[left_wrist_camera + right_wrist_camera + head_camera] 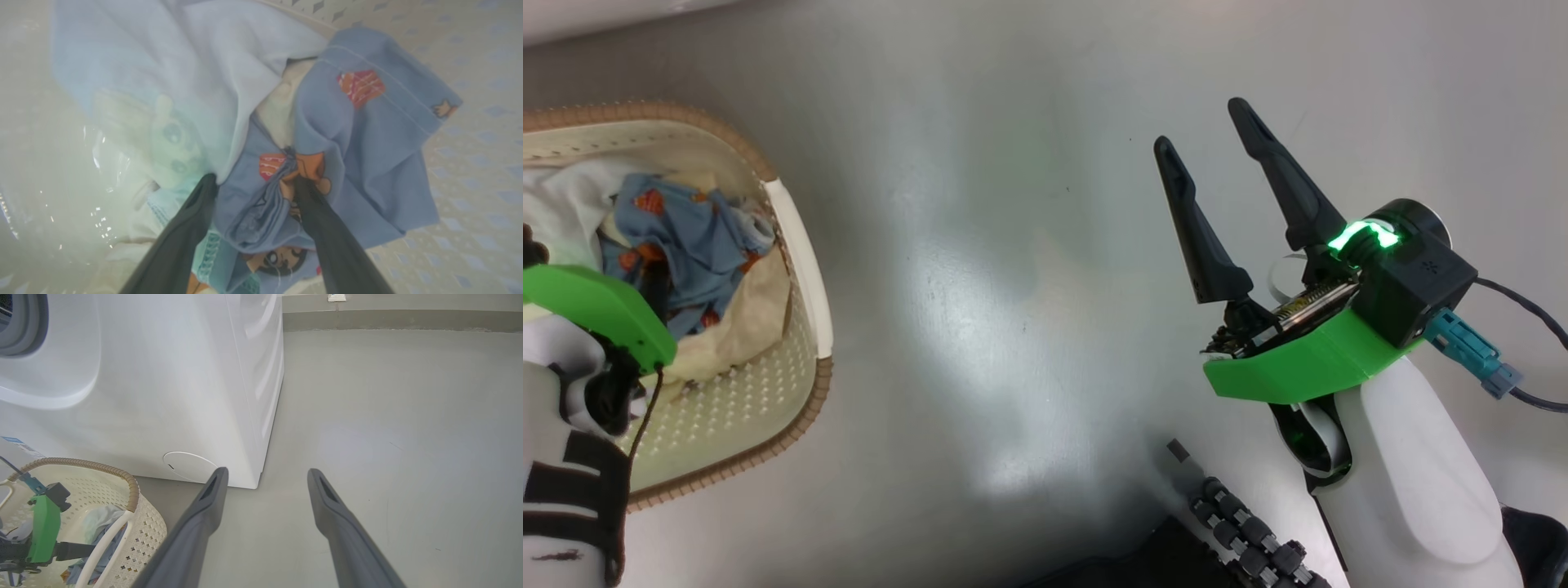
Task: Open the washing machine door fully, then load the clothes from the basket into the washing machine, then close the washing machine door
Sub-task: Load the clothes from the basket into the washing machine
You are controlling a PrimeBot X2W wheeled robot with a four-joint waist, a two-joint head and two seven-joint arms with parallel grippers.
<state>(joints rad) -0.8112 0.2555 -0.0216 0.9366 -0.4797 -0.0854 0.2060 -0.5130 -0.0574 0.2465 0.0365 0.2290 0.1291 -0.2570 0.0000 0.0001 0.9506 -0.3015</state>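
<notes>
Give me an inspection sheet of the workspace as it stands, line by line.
Surface: grey floor, glossy with glare.
Job's things: basket on the floor beside the washing machine; clothes piled inside it.
Clutter: nothing seen.
Grippers: left gripper down in the basket, jaws wide astride a blue fold; right gripper over the floor, jaws open, empty.
Cables: black cable off the right wrist.
Surroundings: skirting along the far wall.
</notes>
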